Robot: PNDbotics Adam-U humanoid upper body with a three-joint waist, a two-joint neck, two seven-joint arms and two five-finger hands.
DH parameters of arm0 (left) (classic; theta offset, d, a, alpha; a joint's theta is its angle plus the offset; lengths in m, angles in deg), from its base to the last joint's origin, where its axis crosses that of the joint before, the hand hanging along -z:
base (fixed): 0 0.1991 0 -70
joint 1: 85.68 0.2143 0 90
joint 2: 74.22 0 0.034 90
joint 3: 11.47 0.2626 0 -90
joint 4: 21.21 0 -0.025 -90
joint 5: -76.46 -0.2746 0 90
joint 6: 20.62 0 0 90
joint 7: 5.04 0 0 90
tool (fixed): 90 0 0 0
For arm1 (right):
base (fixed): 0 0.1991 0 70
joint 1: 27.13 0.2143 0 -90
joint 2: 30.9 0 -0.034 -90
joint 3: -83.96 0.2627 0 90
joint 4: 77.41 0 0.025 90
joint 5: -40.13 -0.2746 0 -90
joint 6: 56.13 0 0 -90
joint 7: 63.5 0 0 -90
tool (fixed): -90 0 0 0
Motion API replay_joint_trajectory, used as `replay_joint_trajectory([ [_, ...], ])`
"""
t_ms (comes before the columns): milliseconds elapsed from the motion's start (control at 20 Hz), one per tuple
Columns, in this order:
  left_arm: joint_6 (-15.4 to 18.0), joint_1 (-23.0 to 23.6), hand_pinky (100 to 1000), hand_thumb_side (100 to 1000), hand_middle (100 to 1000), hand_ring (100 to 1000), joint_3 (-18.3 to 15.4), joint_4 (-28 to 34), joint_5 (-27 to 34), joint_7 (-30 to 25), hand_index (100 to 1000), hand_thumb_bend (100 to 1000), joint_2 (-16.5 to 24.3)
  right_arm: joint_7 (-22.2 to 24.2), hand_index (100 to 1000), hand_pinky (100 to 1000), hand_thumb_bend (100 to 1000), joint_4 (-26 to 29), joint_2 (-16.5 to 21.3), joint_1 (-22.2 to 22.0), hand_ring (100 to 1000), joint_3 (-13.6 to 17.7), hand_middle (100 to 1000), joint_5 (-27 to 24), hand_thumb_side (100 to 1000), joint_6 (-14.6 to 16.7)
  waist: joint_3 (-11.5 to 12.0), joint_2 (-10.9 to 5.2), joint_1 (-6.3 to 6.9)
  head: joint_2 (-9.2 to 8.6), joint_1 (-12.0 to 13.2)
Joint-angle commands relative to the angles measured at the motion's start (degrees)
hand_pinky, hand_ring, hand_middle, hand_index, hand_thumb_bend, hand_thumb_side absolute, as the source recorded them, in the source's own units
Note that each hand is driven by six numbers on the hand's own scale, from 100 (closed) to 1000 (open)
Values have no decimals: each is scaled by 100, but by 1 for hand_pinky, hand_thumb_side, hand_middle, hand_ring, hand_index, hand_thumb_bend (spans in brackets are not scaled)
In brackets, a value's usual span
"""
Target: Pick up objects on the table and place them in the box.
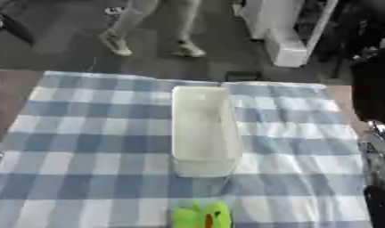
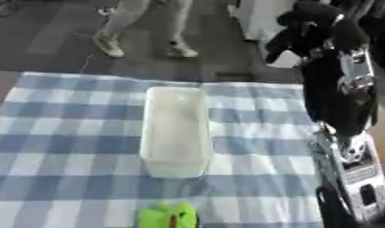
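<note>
A long white box [image 1: 202,168] stands in the middle of the blue-and-white checked cloth [image 1: 86,147], its long side running away from me, and nothing shows inside it. A small bright green object with an orange spot [image 1: 200,216] lies at the near edge, just in front of the box's short end. My right arm rises along the right side of the table. Its black hand [image 2: 314,27] is held high at the table's right side, well away from both the box and the green object. My left hand is out of sight.
Brown table edge [image 1: 8,95] shows to the left of the cloth. Past the far edge is dark floor with a white cabinet [image 1: 283,35] at the back right. A person's legs stand on the floor beyond the table.
</note>
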Motion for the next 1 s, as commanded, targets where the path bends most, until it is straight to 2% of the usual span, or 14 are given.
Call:
replay_joint_trajectory([
  [50,-132,-26,334,996,831,757,-101,66,-5,-100,816,274,36,48,771,427,100,107,18,49,525,-15,640,2,918,-37,-25,-114,56,169,116],
  [250,-223,8,291,996,834,760,-101,66,-17,-229,821,269,28,106,774,426,100,107,7,56,525,-49,641,-16,914,-53,-24,-121,57,293,222],
  [350,-259,24,263,995,835,760,-92,66,-15,-280,823,266,25,165,775,431,100,107,16,68,528,-74,646,-22,910,-21,6,-106,31,302,264],
  [400,-282,29,254,992,836,760,-84,66,-8,-309,824,257,28,224,787,432,100,99,33,72,533,-90,658,-11,881,8,29,-94,11,302,289],
  [500,-315,20,253,995,836,760,-72,66,17,-358,824,263,36,400,791,433,100,9,106,85,534,-129,663,48,911,86,73,-70,-28,311,324],
  [550,-323,21,236,995,836,759,-67,66,25,-382,824,263,39,509,809,440,100,-74,180,98,552,-152,698,102,912,150,93,-58,-49,314,326],
  [700,-343,34,223,994,837,759,-62,66,29,-438,824,262,48,827,822,465,140,-384,447,192,586,-240,750,280,900,464,137,-34,-90,296,304],
  [800,-353,44,220,994,837,759,-62,66,28,-459,824,262,53,999,823,474,148,-633,681,310,595,-342,759,362,899,780,155,-23,-112,310,319],
  [850,-358,50,210,994,836,759,-60,66,25,-468,823,264,57,1076,821,523,178,-750,796,376,626,-400,778,399,887,946,160,-20,-122,333,336],
  [900,-364,53,210,994,836,759,-57,66,20,-476,823,264,61,1156,821,533,193,-859,908,440,632,-462,779,441,871,1113,163,-18,-128,353,349],
  [1000,-370,56,206,994,836,758,-48,66,12,-492,823,264,68,1303,807,560,195,-999,1147,555,648,-602,781,530,891,1446,166,-15,-138,382,360],
])
